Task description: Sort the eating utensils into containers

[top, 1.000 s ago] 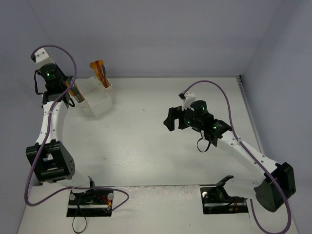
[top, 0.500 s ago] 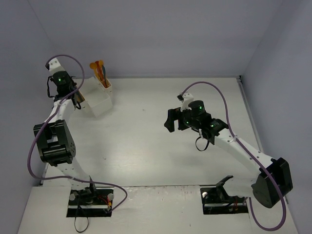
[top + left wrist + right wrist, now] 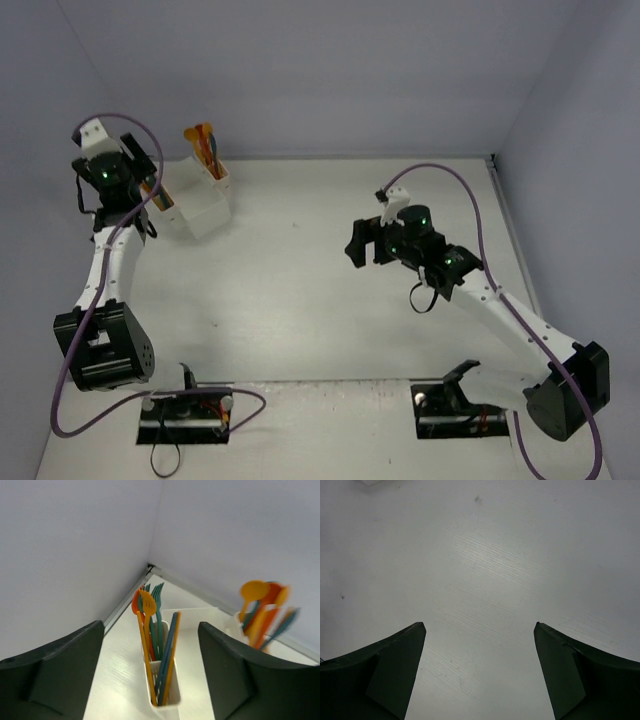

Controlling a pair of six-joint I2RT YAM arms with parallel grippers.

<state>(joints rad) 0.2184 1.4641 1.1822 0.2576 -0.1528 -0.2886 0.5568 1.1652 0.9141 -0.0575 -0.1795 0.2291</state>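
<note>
Now, left end effector [image 3: 150, 630]: parted, empty, just above the containers [image 3: 172, 700].
Eating utensils [image 3: 159, 605]: upright inside the containers, below it.
Right end effector [image 3: 479, 630]: parted, well apart from the containers.
Nearer arm: left.

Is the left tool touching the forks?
Apart. Left wrist view: the left tool stands open, with clear gaps between its fingers and the forks.

Utensils [image 3: 156, 630] upright in containers [image 3: 205, 212] at table's [image 3: 300, 300] far left, left claw [image 3: 150, 626] beside, right claw [image 3: 479, 625] well apart
</note>
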